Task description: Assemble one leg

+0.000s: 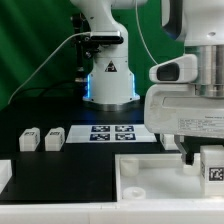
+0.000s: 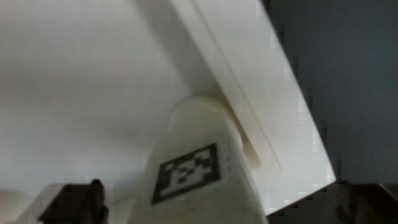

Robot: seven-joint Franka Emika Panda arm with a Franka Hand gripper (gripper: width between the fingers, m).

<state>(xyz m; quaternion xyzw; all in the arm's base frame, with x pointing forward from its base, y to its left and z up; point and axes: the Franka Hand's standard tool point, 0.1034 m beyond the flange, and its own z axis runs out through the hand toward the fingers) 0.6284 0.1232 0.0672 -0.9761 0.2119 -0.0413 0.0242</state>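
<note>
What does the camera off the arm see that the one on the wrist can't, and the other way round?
Exterior view only: the robot's base, the marker board and two loose white blocks. Wrist view only: the clear gaps between the leg and the dark fingertips on either side. Both: that tagged leg and the white tray-like piece.

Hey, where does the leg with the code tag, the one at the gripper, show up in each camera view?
Exterior view: the leg is at the lower right edge of the picture.
Wrist view: the leg fills the middle, between the two dark fingers.
Shared landmark: the black-and-white tag on its face.
</note>
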